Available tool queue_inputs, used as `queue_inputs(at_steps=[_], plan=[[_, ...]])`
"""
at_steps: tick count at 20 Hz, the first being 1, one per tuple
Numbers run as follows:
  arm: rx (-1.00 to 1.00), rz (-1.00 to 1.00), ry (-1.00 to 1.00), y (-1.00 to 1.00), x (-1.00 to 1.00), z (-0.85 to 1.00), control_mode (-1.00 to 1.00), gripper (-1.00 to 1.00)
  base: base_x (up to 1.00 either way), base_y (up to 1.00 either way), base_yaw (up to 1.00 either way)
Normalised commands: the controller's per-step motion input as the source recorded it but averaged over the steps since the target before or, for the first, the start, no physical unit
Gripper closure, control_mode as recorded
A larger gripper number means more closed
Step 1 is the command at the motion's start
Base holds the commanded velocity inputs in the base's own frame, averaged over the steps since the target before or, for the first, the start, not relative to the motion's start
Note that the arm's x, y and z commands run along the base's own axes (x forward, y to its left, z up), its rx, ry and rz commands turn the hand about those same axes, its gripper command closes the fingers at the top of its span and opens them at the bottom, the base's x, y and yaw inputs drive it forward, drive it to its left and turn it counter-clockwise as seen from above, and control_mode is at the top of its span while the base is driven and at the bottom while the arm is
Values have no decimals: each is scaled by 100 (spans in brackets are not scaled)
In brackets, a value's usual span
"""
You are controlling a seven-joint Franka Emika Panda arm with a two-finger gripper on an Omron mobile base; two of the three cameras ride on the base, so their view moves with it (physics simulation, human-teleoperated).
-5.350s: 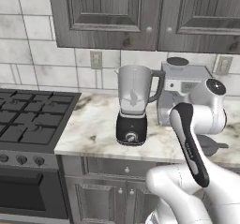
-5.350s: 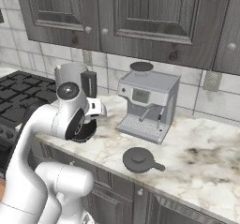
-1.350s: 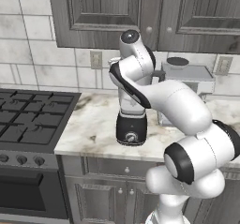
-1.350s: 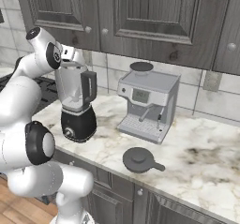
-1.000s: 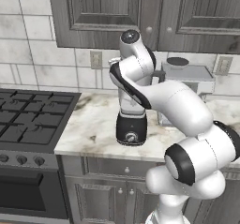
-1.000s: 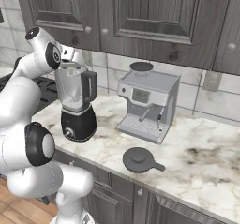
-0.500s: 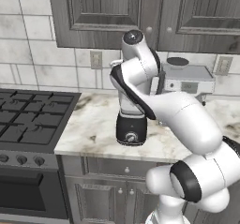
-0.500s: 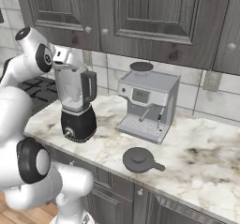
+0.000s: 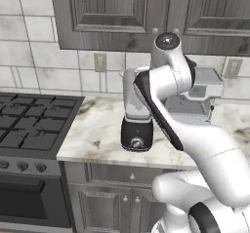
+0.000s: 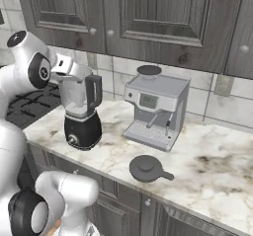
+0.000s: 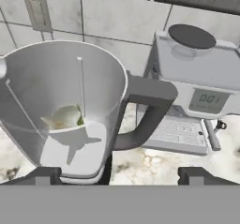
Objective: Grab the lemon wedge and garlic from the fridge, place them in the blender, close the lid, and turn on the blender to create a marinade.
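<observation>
The blender [image 9: 136, 129] stands on the marble counter, its black base and silver knob facing the front. Its clear grey jar [image 10: 78, 93] is uncovered. In the hand view I look down into the jar [image 11: 61, 101], where a pale yellowish piece [image 11: 62, 117] lies by the blades; I cannot tell whether it is the lemon wedge, the garlic or both. My gripper [image 11: 117, 175] hovers just above the jar's rim, open, with nothing between its fingertips [image 11: 43, 174]. The lid [image 10: 145, 168] lies flat on the counter, right of the blender. The fridge is out of view.
A boxy silver coffee machine [image 10: 155, 109] stands right of the blender against the tiled wall. A black gas stove [image 9: 29, 129] adjoins the counter on the left. Dark cabinets [image 10: 148, 18] hang overhead. My own arm [image 9: 166, 100] crosses in front of the blender.
The arm rose from low in front of the counter to above the blender jar. Over the last second its upper part shifted slightly; the blender and lid stayed put.
</observation>
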Motion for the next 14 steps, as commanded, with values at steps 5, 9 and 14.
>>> queue_inputs(at_steps=[5, 9, 14], plan=[[0, 19, 0, -75, -61, -9, -100, -100, 0, 0, 0], [0, 12, 0, -87, -46, -25, -100, -100, 0, 0, 0], [0, 33, 1, -92, -11, -17, -100, -100, 0, 0, 0]])
